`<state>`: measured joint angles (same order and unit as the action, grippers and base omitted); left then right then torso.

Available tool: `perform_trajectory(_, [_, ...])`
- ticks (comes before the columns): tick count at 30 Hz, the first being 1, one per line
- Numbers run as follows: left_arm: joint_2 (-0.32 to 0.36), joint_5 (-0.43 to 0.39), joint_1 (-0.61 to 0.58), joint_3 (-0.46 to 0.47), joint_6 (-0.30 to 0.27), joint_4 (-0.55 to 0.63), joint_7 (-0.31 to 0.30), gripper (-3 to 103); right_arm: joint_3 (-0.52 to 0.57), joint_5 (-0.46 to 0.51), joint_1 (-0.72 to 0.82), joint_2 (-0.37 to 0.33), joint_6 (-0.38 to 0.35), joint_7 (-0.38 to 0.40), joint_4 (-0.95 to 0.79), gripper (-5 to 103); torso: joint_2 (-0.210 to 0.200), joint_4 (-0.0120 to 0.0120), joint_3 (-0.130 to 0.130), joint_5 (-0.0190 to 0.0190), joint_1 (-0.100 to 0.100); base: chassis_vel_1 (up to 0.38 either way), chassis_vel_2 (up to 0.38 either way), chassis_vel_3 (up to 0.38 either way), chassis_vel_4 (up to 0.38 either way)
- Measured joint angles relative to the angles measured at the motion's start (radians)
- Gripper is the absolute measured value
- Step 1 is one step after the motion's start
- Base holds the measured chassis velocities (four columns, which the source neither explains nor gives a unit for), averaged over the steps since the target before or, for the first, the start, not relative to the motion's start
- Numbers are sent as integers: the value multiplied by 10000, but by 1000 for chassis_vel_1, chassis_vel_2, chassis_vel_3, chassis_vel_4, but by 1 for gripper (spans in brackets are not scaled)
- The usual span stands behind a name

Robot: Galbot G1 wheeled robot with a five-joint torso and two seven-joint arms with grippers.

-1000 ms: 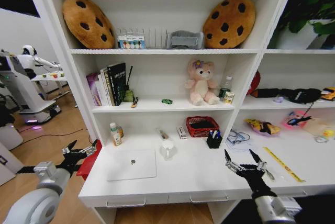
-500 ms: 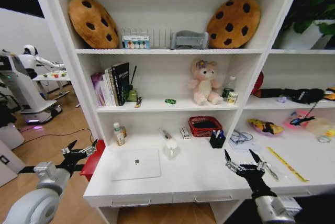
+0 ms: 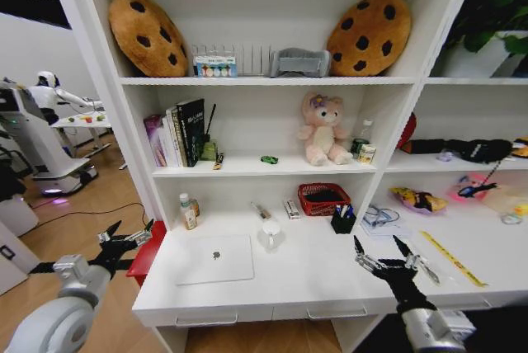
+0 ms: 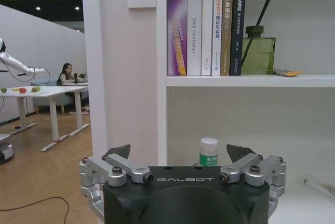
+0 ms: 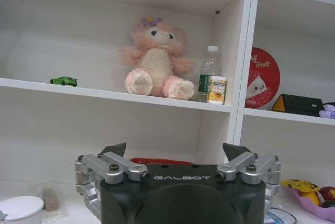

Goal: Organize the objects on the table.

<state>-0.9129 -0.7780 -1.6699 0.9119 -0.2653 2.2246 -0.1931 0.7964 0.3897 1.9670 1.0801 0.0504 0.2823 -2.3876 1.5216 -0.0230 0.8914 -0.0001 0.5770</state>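
The silver laptop point(image 3: 213, 258) lies closed on the left of the white table point(image 3: 313, 283). Behind it are a small bottle point(image 3: 188, 211) point(image 4: 208, 152) and a white mug point(image 3: 270, 232) point(image 5: 21, 208). Pens stand in a black holder point(image 3: 341, 219), and a yellow ruler point(image 3: 450, 258) lies at the right. A green toy car point(image 3: 269, 159) point(image 5: 64, 81) sits on the shelf above. My left gripper point(image 3: 124, 237) point(image 4: 179, 152) hangs open off the table's left end. Open and holding nothing, my right gripper point(image 3: 384, 247) point(image 5: 172, 148) hovers over the front right.
A red basket point(image 3: 322, 199) stands at the back of the table. The shelf holds books point(image 3: 177, 132), a pink plush bear point(image 3: 322, 130) and a drink bottle point(image 5: 209, 77). Shelf uprights flank the bay. Another robot point(image 3: 33, 138) stands far left on the wooden floor.
The whole head picture has shifted slightly to the right, so the camera has moved. Both arms hold the same pose, and nothing on the table has moved.
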Motion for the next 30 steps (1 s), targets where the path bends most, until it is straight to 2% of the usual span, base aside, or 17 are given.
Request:
perform_trajectory(10, [0, 0, 0, -1, 0, 0, 4, 100, 0, 0, 0, 0, 0, 0, 0, 100, -1, 0, 0, 1, 0, 101, -98, -102, 110])
perform_trajectory(29, [0, -1, 0, 0, 0, 0, 3, 100, 0, 0, 1, 0, 0, 0, 0, 100, 1, 0, -1, 4, -5, 238, -240, -240, 239])
perform_trajectory(30, [0, 0, 0, -1, 0, 0, 3, 100, 0, 0, 1, 0, 0, 0, 0, 100, 2, 0, -1, -4, -6, 225, -244, -228, 230])
